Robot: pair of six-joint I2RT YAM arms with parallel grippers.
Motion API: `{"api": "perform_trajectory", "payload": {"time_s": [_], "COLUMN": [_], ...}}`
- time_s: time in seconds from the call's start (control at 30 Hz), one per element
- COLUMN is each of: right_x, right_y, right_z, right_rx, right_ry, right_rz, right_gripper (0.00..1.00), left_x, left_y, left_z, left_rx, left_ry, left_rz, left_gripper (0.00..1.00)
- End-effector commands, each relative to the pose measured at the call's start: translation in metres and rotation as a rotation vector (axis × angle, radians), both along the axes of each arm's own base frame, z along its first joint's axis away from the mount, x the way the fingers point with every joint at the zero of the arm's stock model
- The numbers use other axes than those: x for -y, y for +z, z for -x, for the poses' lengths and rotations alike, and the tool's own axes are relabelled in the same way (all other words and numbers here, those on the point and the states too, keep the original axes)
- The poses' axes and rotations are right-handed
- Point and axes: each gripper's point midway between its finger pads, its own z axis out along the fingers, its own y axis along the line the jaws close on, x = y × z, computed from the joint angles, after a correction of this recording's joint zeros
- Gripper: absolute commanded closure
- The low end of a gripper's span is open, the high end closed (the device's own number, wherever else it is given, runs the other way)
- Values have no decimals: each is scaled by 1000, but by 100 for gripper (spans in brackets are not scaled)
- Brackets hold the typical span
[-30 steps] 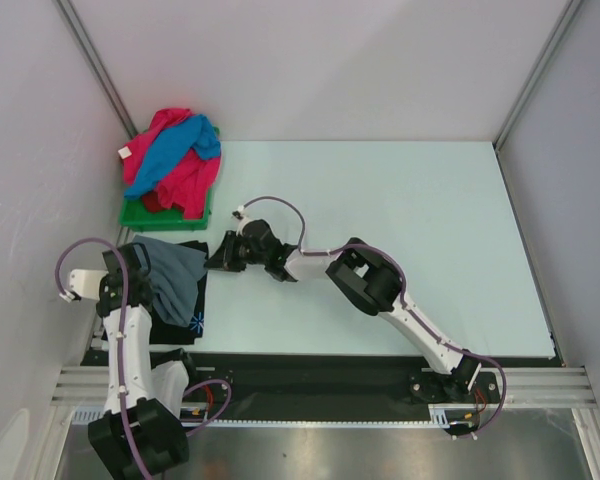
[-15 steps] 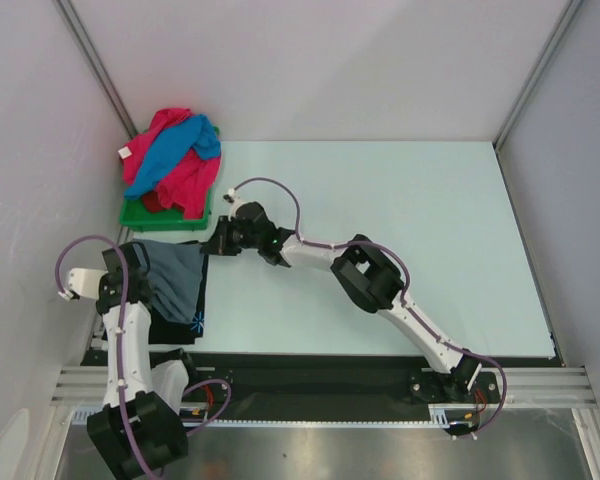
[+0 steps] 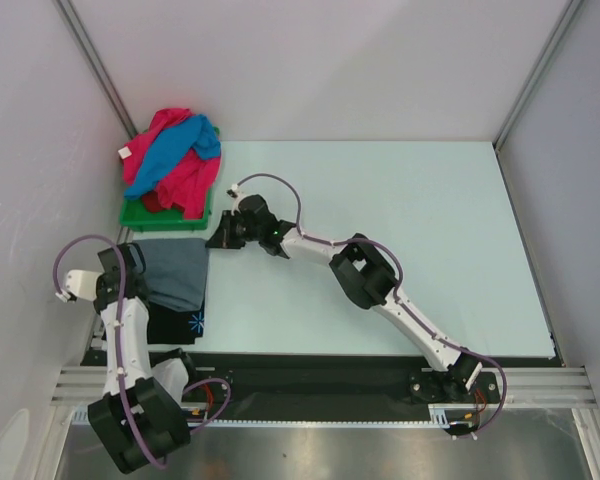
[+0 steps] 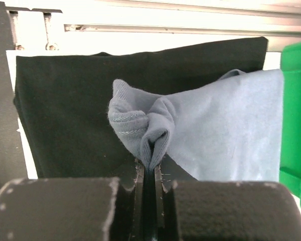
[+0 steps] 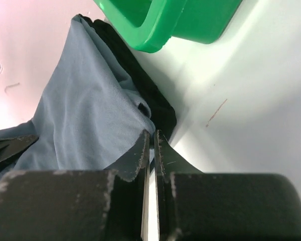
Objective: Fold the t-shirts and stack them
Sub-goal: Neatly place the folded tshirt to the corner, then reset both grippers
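Since the earlier frames the right gripper (image 3: 221,238) has travelled toward the top edge of the top view. The grey t-shirt (image 3: 175,275) now lies flatter over the black t-shirt (image 3: 175,322), at the left edge of the table (image 3: 410,220). The left gripper (image 3: 132,262) sits at the grey shirt's left side. Pink and blue t-shirts (image 3: 170,160) are heaped on the green tray (image 3: 140,216) at upper left, just beyond the grey one.

Left wrist view: the left gripper (image 4: 149,159) is clamped narrow on a bunched fold of the grey t-shirt (image 4: 226,125). The black t-shirt (image 4: 65,110) is spread beneath. The green tray (image 4: 293,125) is at the right edge.

Right wrist view: the right gripper (image 5: 150,138) is nearly closed, pinching the edge of the grey t-shirt (image 5: 85,100). A strip of the black t-shirt (image 5: 150,100) shows under it. The green tray (image 5: 165,25) is at the top.
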Motion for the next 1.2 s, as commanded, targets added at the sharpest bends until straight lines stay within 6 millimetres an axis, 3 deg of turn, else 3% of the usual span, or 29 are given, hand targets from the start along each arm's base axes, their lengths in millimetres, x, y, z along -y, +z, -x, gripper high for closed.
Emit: {"api": "perform_trajectory", "payload": {"time_s": [0.0,0.1,0.17,0.27,0.3,0.33,0.37,0.43,0.47,0.53,0.57,0.6,0.67,0.7,0.77,0.8,0.87,0.9,0.93,1.0,1.03,1.07,1.1,1.17], "right_x": [0,0,5,26,36,45,63,82,94,124,140,155,179,200,219,237,251,258,272,285,302,306,314,332], "right_y": [16,18,24,39,36,45,59,75,94,99,112,120,133,143,140,141,142,140,135,128,121,119,124,114], "right_z": [-11,-8,-7,-15,-18,-26,-35,-43,-44,-55,-48,-55,-50,-42,-28,-10,11,21,45,68,88,101,106,136], "right_rx": [46,42,42,84,102,137,160,231,263,301,313,335,362,380,341,329,321,330,325,302,294,288,285,270], "right_ry": [-9,2,-4,-47,-54,-86,-113,-116,-120,-138,-147,-176,-213,-241,-261,-262,-265,-264,-258,-282,-309,-316,-371,-406], "right_rz": [-30,-33,-21,39,88,109,125,165,169,236,246,236,223,201,181,159,129,117,117,106,103,92,62,38], "right_gripper": [94,85,72,59,56,52,38,37,37,37,36,36,34,34,34,34,33,29,25,19,16,12,1,0], "left_x": [-13,-12,-12,-10,-10,-13,-16,-20,-23,-27,-23,-21,-8,12,39,69,106,145,169,228,253,272,299,329], "left_y": [2,1,1,4,6,10,15,31,40,64,72,83,89,94,96,104,106,109,109,107,106,115,99,99], "left_z": [10,16,21,24,27,29,30,34,36,34,29,18,-5,-27,-52,-69,-85,-97,-101,-106,-102,-103,-89,-74], "left_rx": [-24,-28,-31,-3,4,4,6,10,13,38,60,109,179,243,279,308,325,361,384,462,490,563,560,624], "left_ry": [33,44,62,85,95,109,112,121,129,115,73,35,-86,-197,-332,-451,-593,-731,-815,-1033,-1130,-1197,-1297,-1420], "left_rz": [-41,-33,-34,-29,-36,-55,-73,-112,-139,-180,-179,-185,-150,-104,-68,-67,-46,-23,8,60,110,115,147,184], "left_gripper": [91,76,66,41,24,18,17,13,12,8,6,0,0,0,0,0,0,0,0,0,0,0,0,0]}}
